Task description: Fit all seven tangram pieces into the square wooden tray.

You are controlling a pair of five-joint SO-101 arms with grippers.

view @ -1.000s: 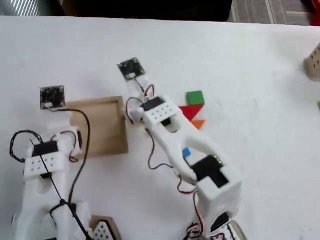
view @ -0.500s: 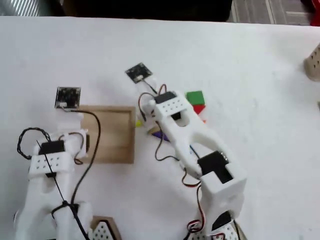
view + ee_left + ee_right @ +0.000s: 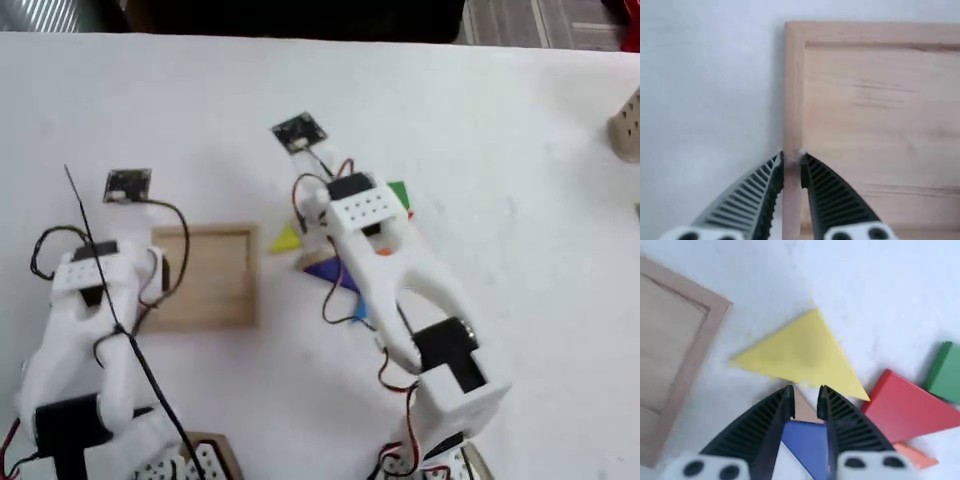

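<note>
Matt pale wooden tray [image 3: 865,100] (faint grain), smooth yellow triangle [image 3: 800,355], ribbed grey plastic left pincer [image 3: 792,160], matt white table [image 3: 500,120]
</note>
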